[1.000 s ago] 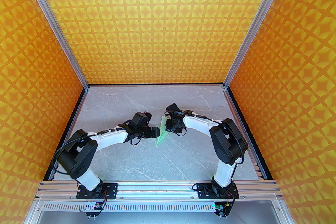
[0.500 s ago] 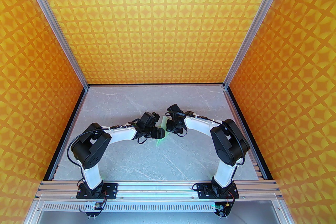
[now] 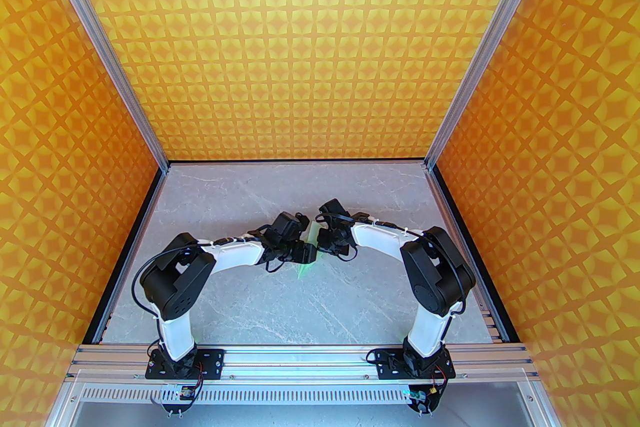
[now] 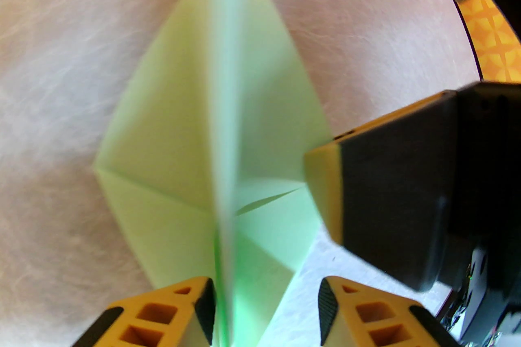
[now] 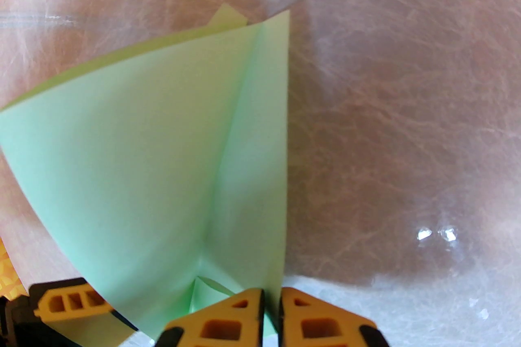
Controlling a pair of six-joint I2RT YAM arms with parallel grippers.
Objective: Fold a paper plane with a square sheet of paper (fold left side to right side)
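At the near edge, the two black-and-white arms rise from black base plates (image 3: pixel 210 360) bolted to the silver aluminium rail (image 3: pixel 310 357). Each arm climbs to a bulky black elbow, then bends inward and away over the grey marble-look tabletop (image 3: pixel 280 310). Together they form an arch, and their wrists meet near the table's middle, tipped downward.

Under that meeting point sits the pale mint-green folded paper plane (image 3: pixel 302 268). Its long axis runs near to far and leans slightly right at the far end. The slim point aims toward the near edge and a little left, poking out below the grippers. The wider tail lies on the far side, between the two wrists. In the left wrist view one creased layer stands up as a thin ridge along that axis, with creased flaps spread to either side.

The left gripper (image 4: pixel 264 298) straddles that ridge with its orange fingers apart. The ridge is just beside one finger and has a clear gap to the other, so nothing is clamped. The right gripper (image 5: pixel 271 317) comes in from the opposite side, its fingers pressed nearly together on the edge of a raised flap of the paper plane.

Beyond them, bare tabletop runs to the orange star-patterned walls (image 3: pixel 320 39).
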